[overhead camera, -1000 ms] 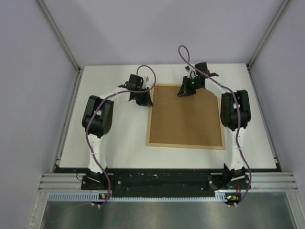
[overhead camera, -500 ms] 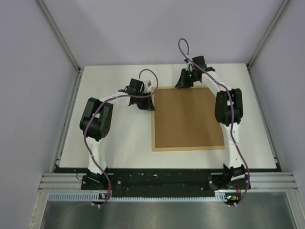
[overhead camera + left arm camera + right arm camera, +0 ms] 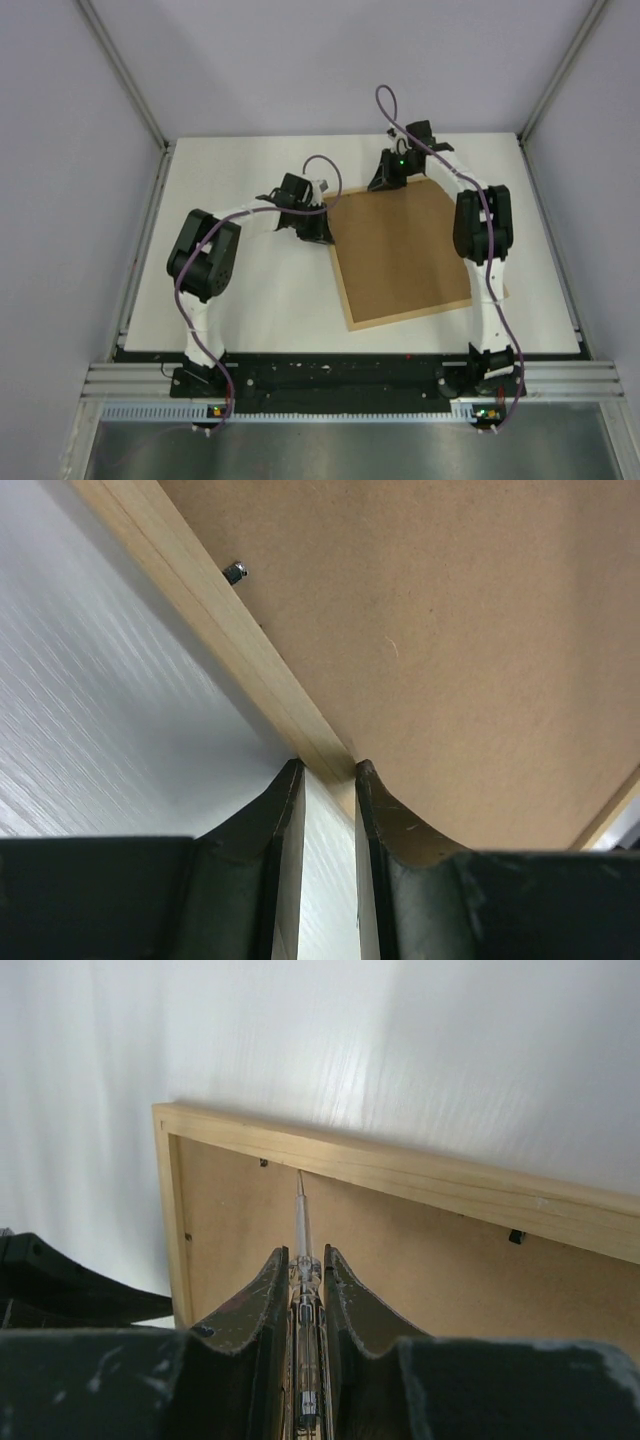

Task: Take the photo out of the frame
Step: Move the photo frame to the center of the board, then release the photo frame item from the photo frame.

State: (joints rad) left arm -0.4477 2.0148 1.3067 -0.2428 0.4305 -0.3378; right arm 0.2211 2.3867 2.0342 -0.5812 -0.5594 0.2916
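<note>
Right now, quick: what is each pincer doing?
Left pincer: closed on the border of the large rectangular light-wood picture frame.
Right pincer: closed on a thin clear-handled pointed tool.

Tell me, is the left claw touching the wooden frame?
Touching. Left wrist view: the left gripper pinches the frame by its wooden rail, one finger on each side.
</note>
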